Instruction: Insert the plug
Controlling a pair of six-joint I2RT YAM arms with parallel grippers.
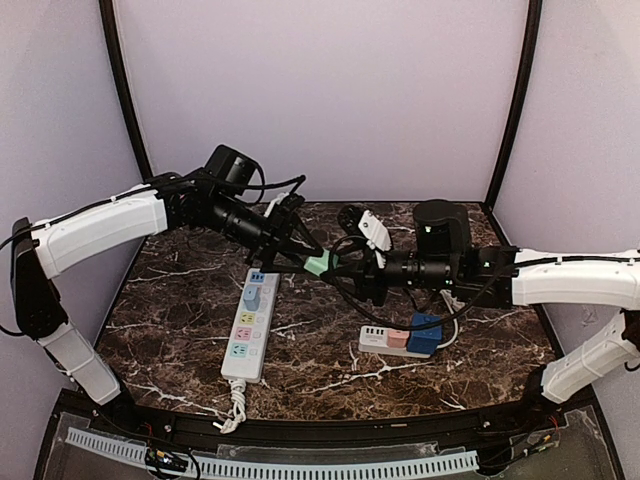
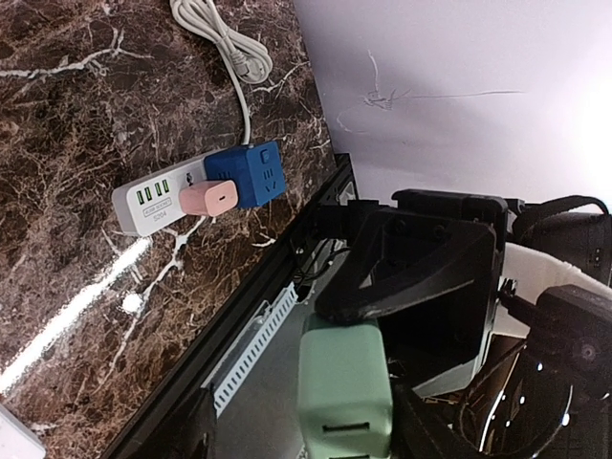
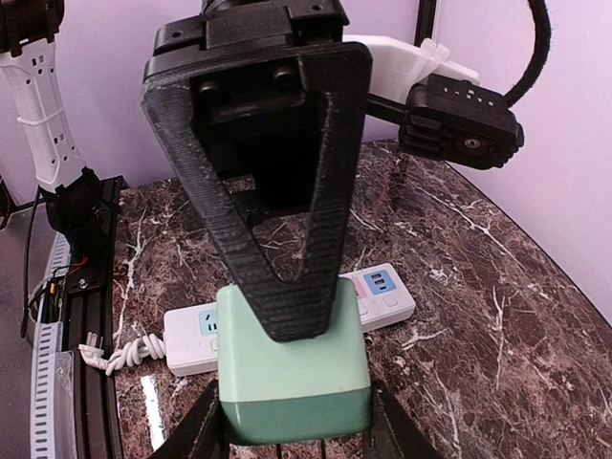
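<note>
Above veined marble tabletop, a smooth boxy green plug.

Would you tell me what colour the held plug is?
Mint green; the plug shows best in the right wrist view.

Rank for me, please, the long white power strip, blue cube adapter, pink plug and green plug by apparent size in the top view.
Largest: long white power strip.
Next: blue cube adapter.
The green plug and pink plug look alike; the green one is raised nearer the camera and partly hidden, so unranked.
</note>
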